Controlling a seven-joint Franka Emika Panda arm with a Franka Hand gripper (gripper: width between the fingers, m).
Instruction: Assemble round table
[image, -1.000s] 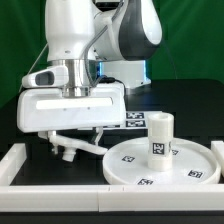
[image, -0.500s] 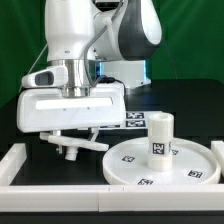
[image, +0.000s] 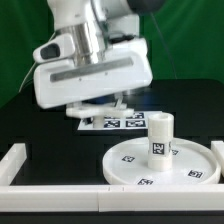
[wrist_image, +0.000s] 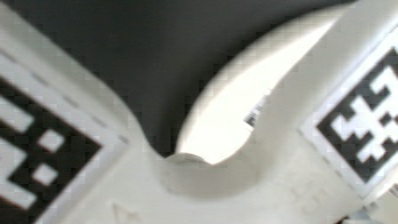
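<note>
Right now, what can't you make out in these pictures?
Gripper: exterior view, fingertips hidden under its wide body; open or shut unclear.
Tagged white part: wrist view, too close, blurred, cut by every edge.
Round disc: exterior view, near rim hidden behind the white wall.

One disc (image: 128, 162), one leg (image: 160, 133), one base (image: 90, 112)

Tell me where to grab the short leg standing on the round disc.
Probably best: grip the leg across its round sides near the top, coming straight down from above. It stands upright on the disc and its top is free.
</note>
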